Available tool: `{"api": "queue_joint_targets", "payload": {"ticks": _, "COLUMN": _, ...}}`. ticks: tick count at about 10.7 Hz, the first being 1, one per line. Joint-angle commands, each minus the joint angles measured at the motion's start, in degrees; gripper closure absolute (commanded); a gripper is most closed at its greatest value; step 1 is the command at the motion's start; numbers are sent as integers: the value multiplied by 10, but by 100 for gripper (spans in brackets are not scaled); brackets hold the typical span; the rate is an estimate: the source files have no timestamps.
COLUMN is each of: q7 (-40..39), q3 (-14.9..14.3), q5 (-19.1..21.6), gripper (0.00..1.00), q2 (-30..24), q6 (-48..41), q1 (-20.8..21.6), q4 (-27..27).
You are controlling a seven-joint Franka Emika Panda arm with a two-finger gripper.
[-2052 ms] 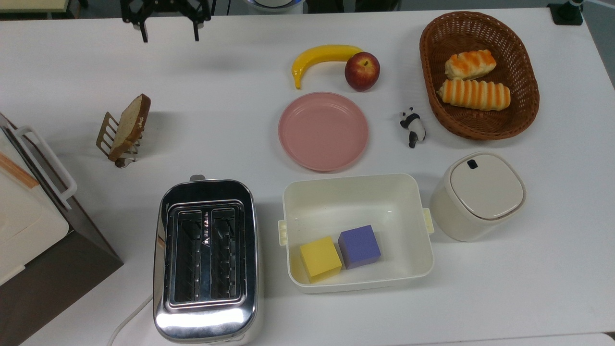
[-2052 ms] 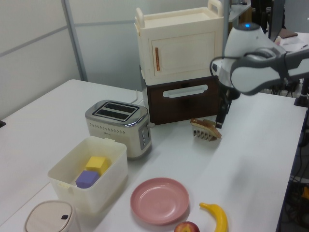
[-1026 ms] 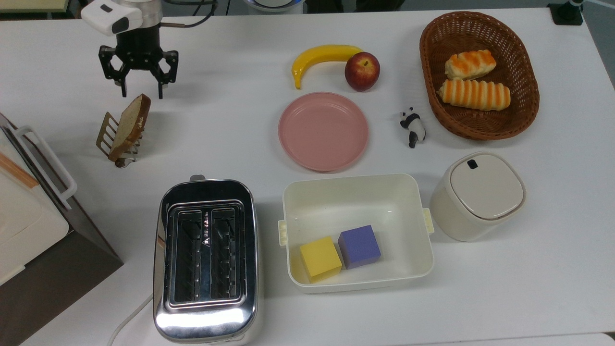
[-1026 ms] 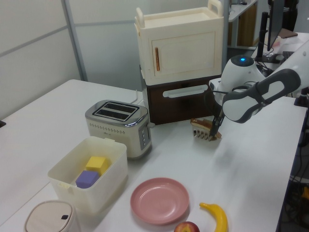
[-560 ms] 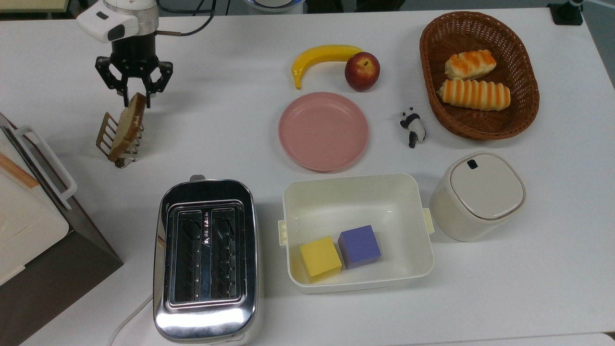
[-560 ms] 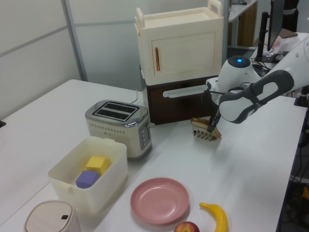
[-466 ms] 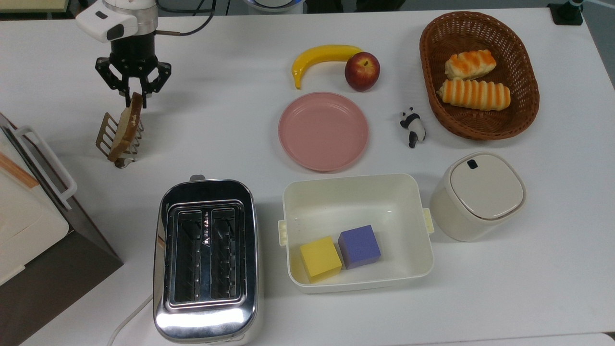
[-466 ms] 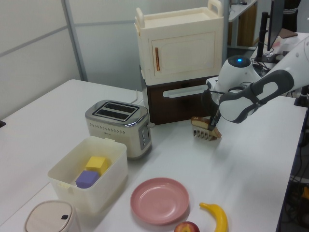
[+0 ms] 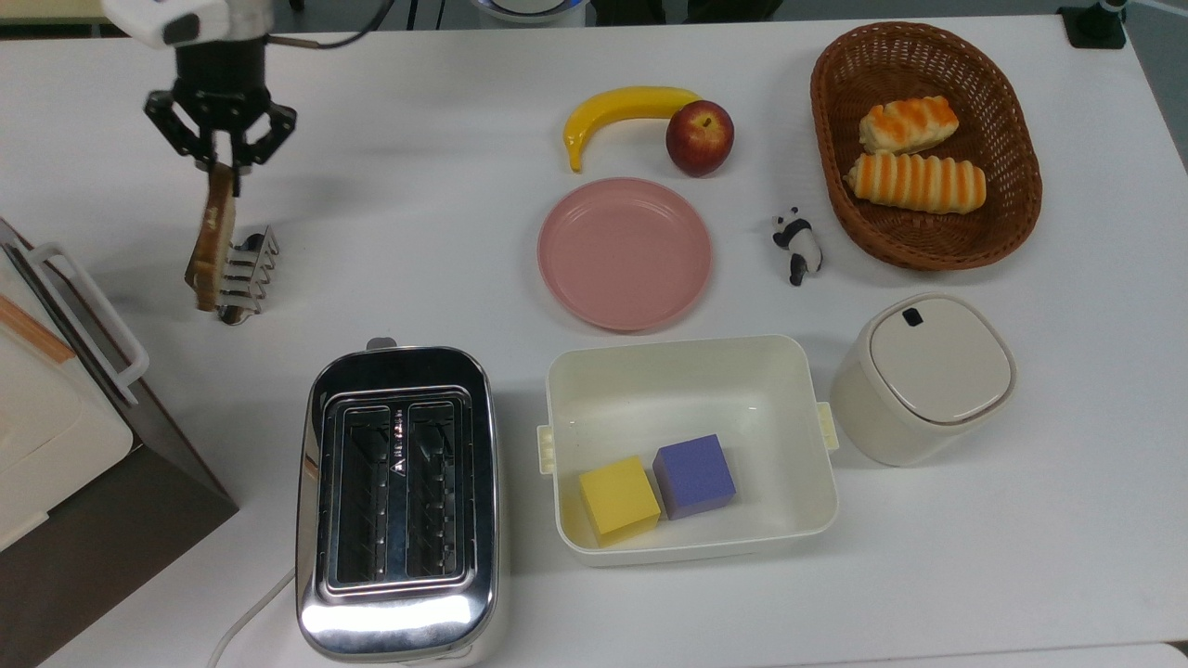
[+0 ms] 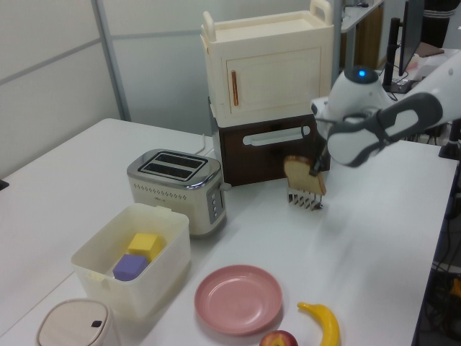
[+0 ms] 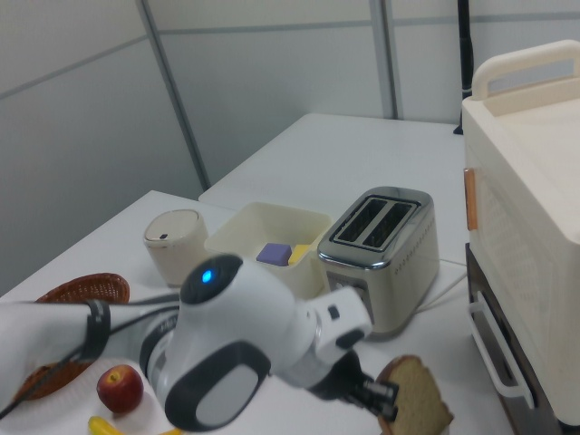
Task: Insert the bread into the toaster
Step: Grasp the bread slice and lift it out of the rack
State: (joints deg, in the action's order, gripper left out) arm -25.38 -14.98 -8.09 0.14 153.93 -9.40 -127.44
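Observation:
The bread (image 9: 210,234), a brown-crusted slice, hangs edge-on from my gripper (image 9: 222,165), which is shut on its top edge. It is lifted just above the small wire toast rack (image 9: 245,275) at the top view's left. In the left view the bread (image 10: 302,175) hangs over the rack (image 10: 305,200), held by the gripper (image 10: 315,168). The chrome two-slot toaster (image 9: 399,501) stands near the front edge of the top view with both slots showing nothing inside. In the right view the bread (image 11: 419,400) is low in the foreground, with the toaster (image 11: 381,252) behind it.
A brown-and-white box appliance (image 9: 56,436) stands at the top view's left edge. To the toaster's right sit a white bin (image 9: 691,371) with two cubes, a lidded canister (image 9: 928,376), a pink plate (image 9: 625,252), a banana (image 9: 622,109), an apple (image 9: 699,137), a panda figure (image 9: 798,243) and a basket (image 9: 928,246) of rolls.
My gripper came down over the rack, shut on the bread's top edge and lifted it out. Gripper and bread have shifted slightly toward the top view's left.

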Motion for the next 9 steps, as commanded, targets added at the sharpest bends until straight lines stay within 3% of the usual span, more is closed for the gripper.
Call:
{"api": "queue_joint_targets", "payload": {"ticks": 1, "q7": 9, "q3": -1, "q5": -3, "gripper": 82, "q2": -16, "q6": -127, "q1": 10, "q4": 98}}
{"api": "queue_joint_targets", "payload": {"ticks": 7, "q7": 143, "q3": 0, "q5": 93, "gripper": 82, "q2": 4, "q6": -137, "q1": 108, "q4": 226}}
{"api": "queue_joint_targets", "payload": {"ticks": 9, "q7": 160, "q3": 0, "q5": 144, "gripper": 82, "q2": 35, "q6": -134, "q1": 134, "q4": 274}}
